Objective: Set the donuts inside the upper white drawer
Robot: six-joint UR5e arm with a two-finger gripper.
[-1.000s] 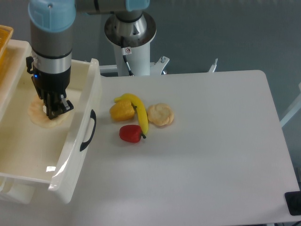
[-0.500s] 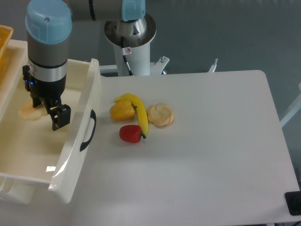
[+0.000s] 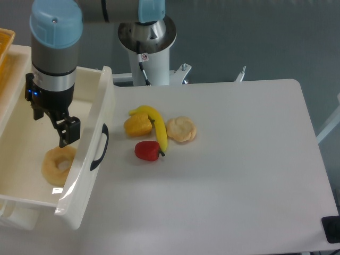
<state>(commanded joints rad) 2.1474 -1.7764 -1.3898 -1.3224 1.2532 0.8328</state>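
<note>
A ring donut [image 3: 58, 165] lies inside the upper white drawer [image 3: 98, 114], near its front wall. The end effector [image 3: 59, 129] hangs just above it, empty, fingers apart. A second donut [image 3: 181, 129] sits on the bench [image 3: 239, 170], just right of the banana [image 3: 155, 124].

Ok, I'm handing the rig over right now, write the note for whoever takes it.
Gripper: open, empty, hanging over the upper white drawer.
Ring donut: lying free on the drawer floor near the front wall, apart from the fingers. That one is done.
Second donut: on the table, beside the banana, near the yellow pepper and the red pepper.
Left: lift clear of the drawer, pick that donut without nudging the banana, drop it in the drawer.
</note>
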